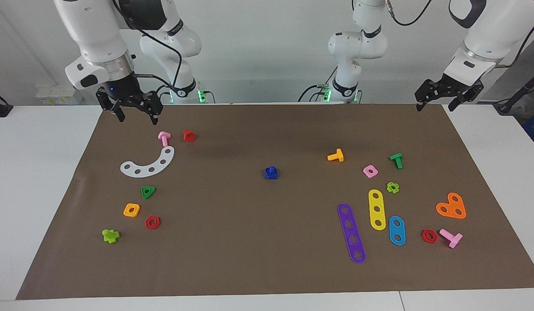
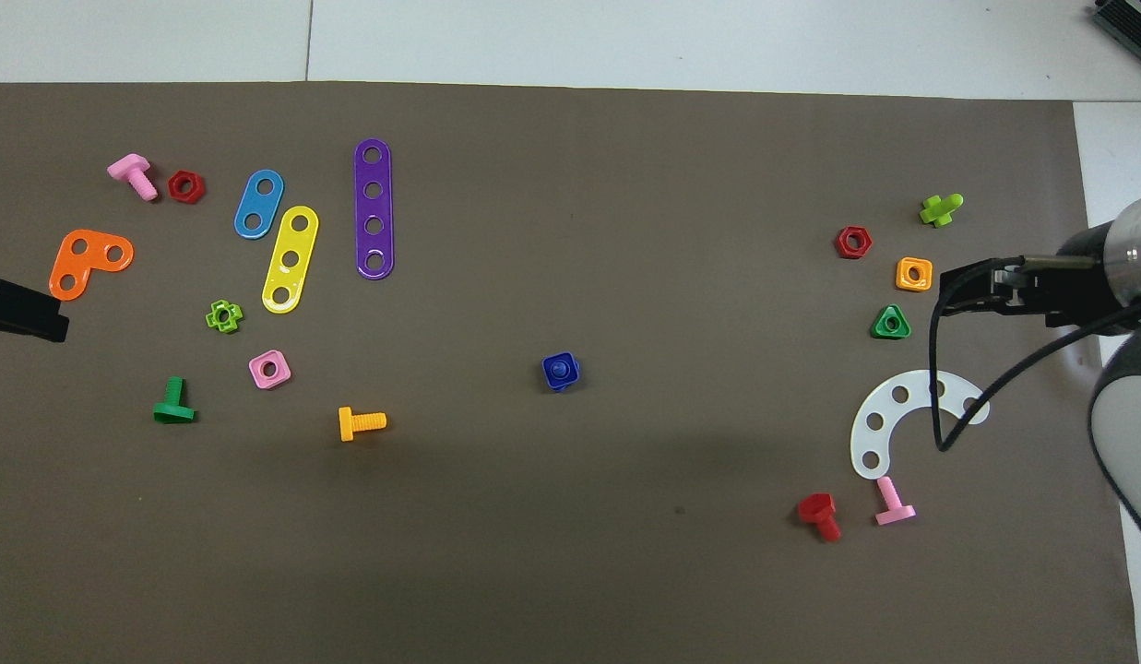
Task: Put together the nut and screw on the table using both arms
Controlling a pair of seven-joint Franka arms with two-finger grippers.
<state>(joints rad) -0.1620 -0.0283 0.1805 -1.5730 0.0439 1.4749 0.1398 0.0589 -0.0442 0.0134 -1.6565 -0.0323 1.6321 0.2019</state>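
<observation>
I've got both arms up and clear of the parts. The right gripper [image 1: 136, 115] hangs over the mat at the right arm's end, near the green triangular nut; its fingers are spread with nothing between them. From overhead it sits beside the green triangular nut [image 2: 890, 323] and orange square nut [image 2: 914, 273], and a black cable loops across the white curved strip [image 2: 902, 420], hiding part of it.

The left gripper [image 1: 437, 103] hangs over the mat's corner at the left arm's end, jaws apart and empty. Overhead, only a black tip [image 2: 21, 312] shows at the frame's edge; the rest is cut off.

The blue nut [image 1: 271, 173] lies in the middle of the brown mat [image 1: 249, 242] on the table [image 1: 38, 172], well apart from everything else. The screw [image 2: 559, 368] shows as a round blue stub in the nut's centre; its triangular head I can't see, and how far it's seated I can't tell.

At the left arm's end lie the orange screw [image 1: 336, 156], pink nut [image 1: 370, 171], green screw [image 1: 396, 160] and the purple strip [image 1: 351, 233].
</observation>
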